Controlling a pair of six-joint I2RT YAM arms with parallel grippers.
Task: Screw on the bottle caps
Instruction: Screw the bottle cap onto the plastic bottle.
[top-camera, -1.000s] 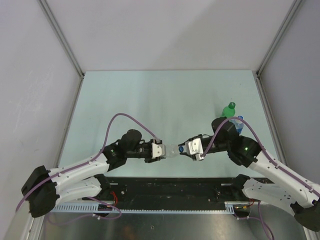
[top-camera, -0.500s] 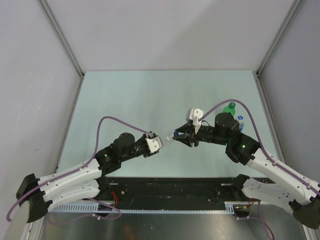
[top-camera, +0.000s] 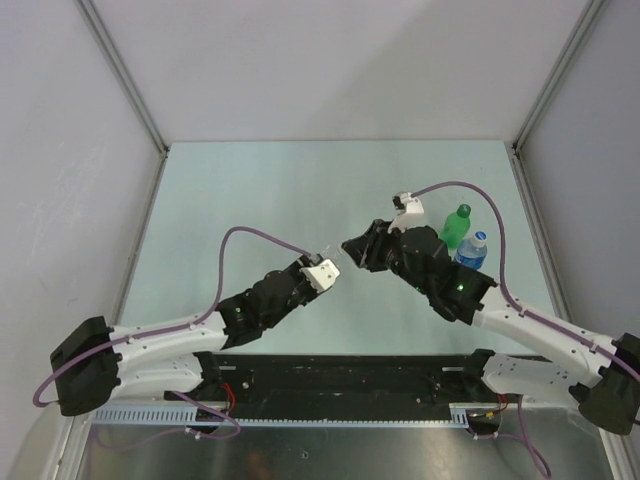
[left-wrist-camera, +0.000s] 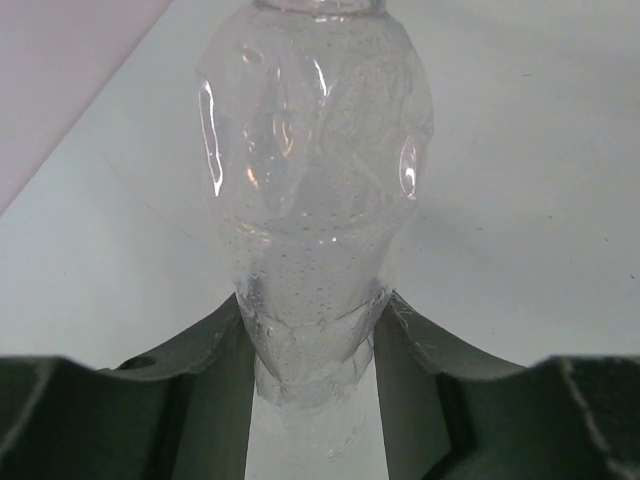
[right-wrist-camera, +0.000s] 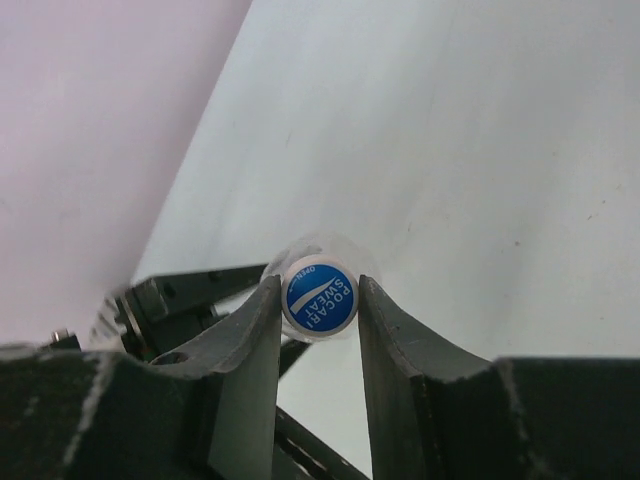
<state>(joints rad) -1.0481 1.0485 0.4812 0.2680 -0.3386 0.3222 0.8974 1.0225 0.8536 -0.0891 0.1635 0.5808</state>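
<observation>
Mid-air: left tool (left-wrist-camera: 315, 322) grips clear bottle (left-wrist-camera: 315, 180) by its base end, anchoring it off the tabletop (top-camera: 300, 190); right tool (right-wrist-camera: 318, 292) pinches blue-topped cap (right-wrist-camera: 320, 297) at its mouth, likely to twist.

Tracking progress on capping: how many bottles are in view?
3: green bottle and blue-labelled bottle stand side by side at the table's right; clear bottle is held by the left gripper, its cap gripped by the right gripper.

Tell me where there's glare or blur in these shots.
Left wrist: the clear bottle fills the frame, with white glints on its shoulders; the dark fingers look soft. Right wrist: the cap print is sharp. Top external: even light, bottle nearly invisible.
</observation>
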